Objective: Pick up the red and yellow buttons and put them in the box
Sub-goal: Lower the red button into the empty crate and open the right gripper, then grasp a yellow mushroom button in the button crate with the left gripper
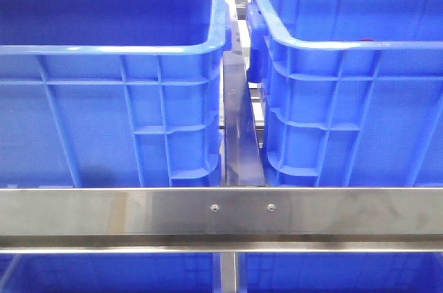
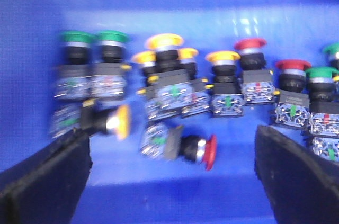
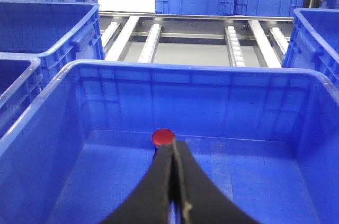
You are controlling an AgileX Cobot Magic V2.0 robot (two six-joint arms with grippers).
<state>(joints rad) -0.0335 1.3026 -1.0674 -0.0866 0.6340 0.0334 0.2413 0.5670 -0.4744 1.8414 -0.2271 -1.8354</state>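
Front view: we see two blue crates, left crate [image 1: 111, 78] and box [image 1: 353, 92], either side of a metal divider [image 1: 242, 127]; no arms show.

Left wrist view: left gripper [image 2: 172, 181] spread wide, empty, over blurred pushbuttons; a tipped red button [image 2: 197, 150] lies between its fingers, a tipped yellow button [image 2: 108, 122] beside it.

Right wrist view: right gripper [image 3: 172, 181] pressed closed inside the box [image 3: 58, 128]; a red cap [image 3: 163, 137] sits just past its tips, grip uncertain.

Setting: industrial parts-picking station, warehouse or factory type. Evidence: large ribbed blue plastic crates [image 1: 118, 99] in rows; brushed steel cross rail with screws [image 1: 242, 211] along the near edge; metal roller-conveyor tracks [image 3: 153, 36] beyond the crates; stock of mushroom-head push-button switches, red, yellow and green [image 2: 175, 75], heaped in one crate.
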